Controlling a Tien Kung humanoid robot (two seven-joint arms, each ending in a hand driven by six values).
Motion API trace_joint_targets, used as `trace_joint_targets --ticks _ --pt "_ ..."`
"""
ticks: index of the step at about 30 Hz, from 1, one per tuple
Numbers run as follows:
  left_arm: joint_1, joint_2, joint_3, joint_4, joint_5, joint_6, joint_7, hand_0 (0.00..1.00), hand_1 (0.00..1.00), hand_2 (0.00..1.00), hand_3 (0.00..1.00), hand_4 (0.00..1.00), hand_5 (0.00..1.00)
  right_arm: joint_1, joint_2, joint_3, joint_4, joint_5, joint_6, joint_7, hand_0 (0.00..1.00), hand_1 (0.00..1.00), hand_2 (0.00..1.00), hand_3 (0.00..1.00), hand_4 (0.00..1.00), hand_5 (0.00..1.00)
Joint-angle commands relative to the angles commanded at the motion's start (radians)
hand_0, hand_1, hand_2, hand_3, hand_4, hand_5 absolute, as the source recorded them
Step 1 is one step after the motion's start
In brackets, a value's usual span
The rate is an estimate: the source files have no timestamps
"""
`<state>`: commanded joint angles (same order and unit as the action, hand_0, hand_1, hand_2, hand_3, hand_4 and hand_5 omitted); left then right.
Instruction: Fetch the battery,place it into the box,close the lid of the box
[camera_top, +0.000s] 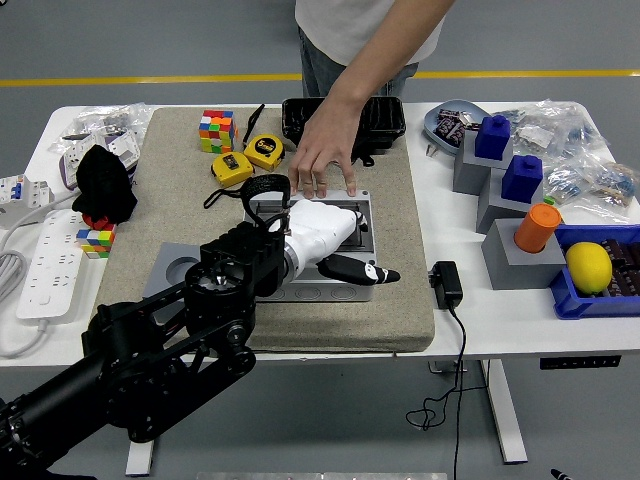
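The grey box (350, 291) sits on the tan mat (400, 300) at mid-table. Its lid (363, 214), with a clear window, lies down over the box. No battery shows; the inside of the box is covered. My left hand (345, 262), white with black fingertips (372, 272), lies across the lid and the box's front. Its fingers are stretched out and hold nothing. A person's hand (322, 168) presses on the box's far edge from across the table. My right arm is out of the picture.
Behind the box are a black case (375, 118), a colour cube (216, 130) and two yellow tape measures (263, 150). A power adapter (446, 283) lies right of the mat. Grey blocks (520, 240) and a blue bin with a lemon (588, 268) stand at the right.
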<state>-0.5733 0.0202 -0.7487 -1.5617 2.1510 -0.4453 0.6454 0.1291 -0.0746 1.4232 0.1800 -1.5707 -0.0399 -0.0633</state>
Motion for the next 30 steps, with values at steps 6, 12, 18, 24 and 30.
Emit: trace_joint_targets --ticks 6,12,18,24,30 --pt "-0.001 -0.002 -0.027 -0.009 0.082 0.056 0.000 0.612 0.759 0.774 0.825 0.998 0.998 0.001 0.000 0.004 0.000 -0.001 0.000 0.000 0.611 0.546 0.575 0.532 0.948 0.728" --pt "0.060 -0.020 -0.173 0.000 0.118 0.216 -0.110 0.602 0.742 0.743 0.789 0.998 0.998 0.000 0.003 0.004 0.000 0.003 -0.004 -0.001 0.611 0.547 0.575 0.533 0.948 0.729" --pt "0.145 -0.020 -0.350 0.010 -0.107 0.420 -0.370 0.737 0.795 0.750 0.756 0.998 0.968 -0.004 0.005 0.012 0.000 -0.007 -0.003 -0.003 0.612 0.547 0.574 0.533 0.948 0.729" --pt "0.222 -0.020 -0.458 0.000 -0.354 0.504 -0.617 0.776 0.854 0.818 0.814 0.998 0.998 -0.003 0.006 0.013 0.000 -0.003 -0.003 -0.002 0.612 0.546 0.574 0.536 0.948 0.729" --pt "0.303 -0.020 -0.599 -0.006 -0.607 0.430 -0.866 0.822 0.901 0.853 0.841 0.998 0.998 -0.004 0.008 0.012 0.000 0.000 -0.005 -0.004 0.611 0.546 0.575 0.536 0.948 0.729"
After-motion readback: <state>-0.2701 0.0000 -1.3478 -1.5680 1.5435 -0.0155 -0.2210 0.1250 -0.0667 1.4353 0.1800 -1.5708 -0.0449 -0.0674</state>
